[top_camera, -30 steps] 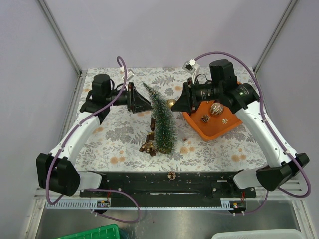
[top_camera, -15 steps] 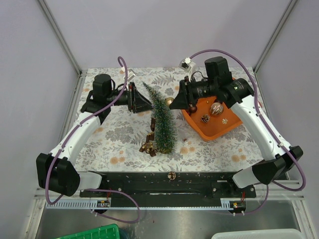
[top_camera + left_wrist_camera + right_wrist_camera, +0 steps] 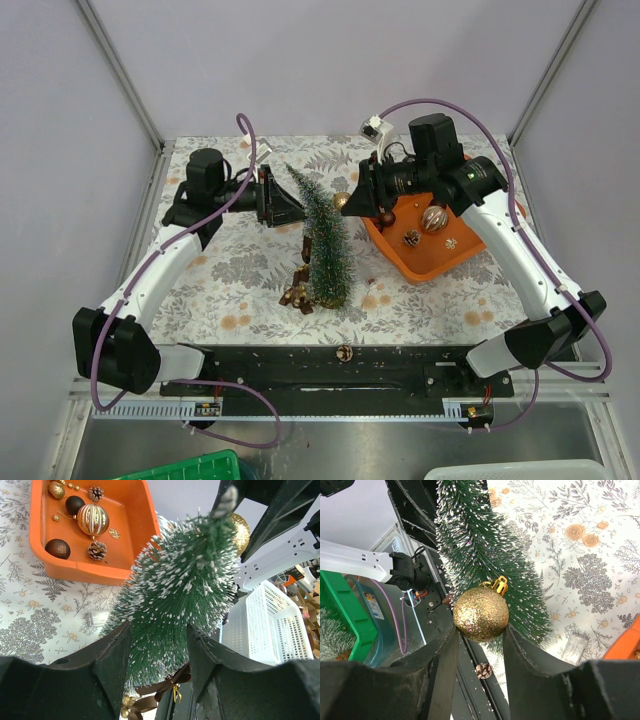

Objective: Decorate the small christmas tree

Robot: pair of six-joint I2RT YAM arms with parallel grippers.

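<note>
The small christmas tree (image 3: pixel 327 250) stands upright mid-table, green with white tips. My left gripper (image 3: pixel 298 212) is at its upper left side. In the left wrist view the tree (image 3: pixel 180 590) fills the gap of my left gripper (image 3: pixel 157 627), whose jaws are closed on the bristles. My right gripper (image 3: pixel 350 203) is shut on a glittery gold ball (image 3: pixel 341 201) right beside the tree's upper right side. In the right wrist view the gold ball (image 3: pixel 481 614) sits between the jaws of my right gripper (image 3: pixel 480 625), its gold cap touching the tree (image 3: pixel 485 545). The ball also shows in the left wrist view (image 3: pixel 241 530).
An orange tray (image 3: pixel 425 278) right of the tree holds a striped gold bauble (image 3: pixel 434 218), a pine cone (image 3: pixel 411 238) and several small ornaments. A brown bow (image 3: pixel 297 296) lies by the tree's base. A pine cone (image 3: pixel 343 352) sits on the black front rail.
My right gripper has barely moved with the gold ball, still beside the tree. The left arm and the tree have not moved.
</note>
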